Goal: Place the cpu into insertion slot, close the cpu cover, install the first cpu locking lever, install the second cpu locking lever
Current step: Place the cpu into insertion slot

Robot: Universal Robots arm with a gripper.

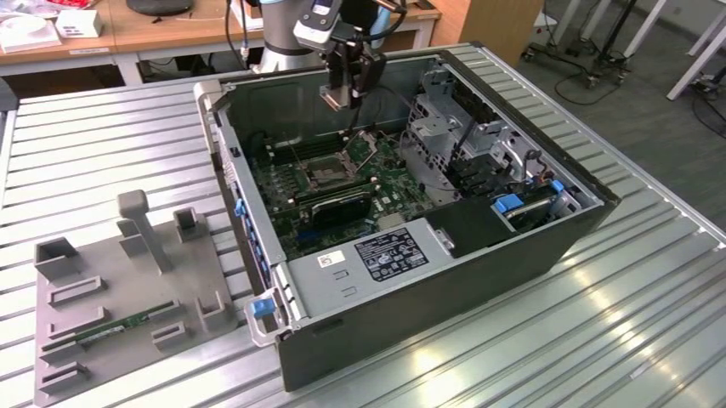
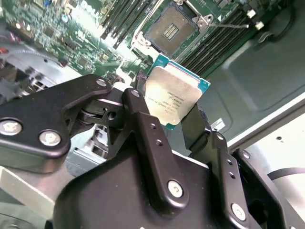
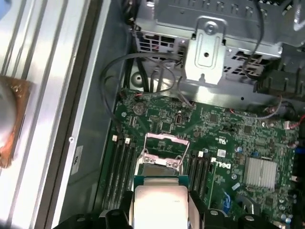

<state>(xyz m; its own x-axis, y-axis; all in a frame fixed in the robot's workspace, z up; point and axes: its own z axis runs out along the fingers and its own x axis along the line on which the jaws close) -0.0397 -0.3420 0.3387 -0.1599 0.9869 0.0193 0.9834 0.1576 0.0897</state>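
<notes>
**Over the insertion slot: cpu pinched, nothing seated yet**

Above the insertion slot [image 1: 321, 174], inside the open computer case [image 1: 477, 246], the gripper [image 1: 343, 98] hangs with the cpu [image 2: 174, 95] clamped between its two black fingers [image 2: 147, 129]. They're closed on opposite edges of the chip, and its pale metal face shows in both wrist views. The chip sits well clear above the slot, not touching anything.

The slot itself is bare, with the contact field exposed. The cpu cover [image 3: 167, 138] is flipped up on the slot's side toward the grey drive cage [image 3: 205, 43], so the way down looks open. Memory slots [image 3: 121, 164] run along both flanks of the slot.

What worries me, guessing from here:
- It's only an edge grip, so a small slip could tilt the chip and put a corner down on the contacts first.
- In the second wrist view the chip looks a bit turned relative to the slot. If that's real, it would ride up on the slot's rim instead of dropping in.
- The raised cover is close to the slot. A finger brushing it could knock it down early.
</notes>
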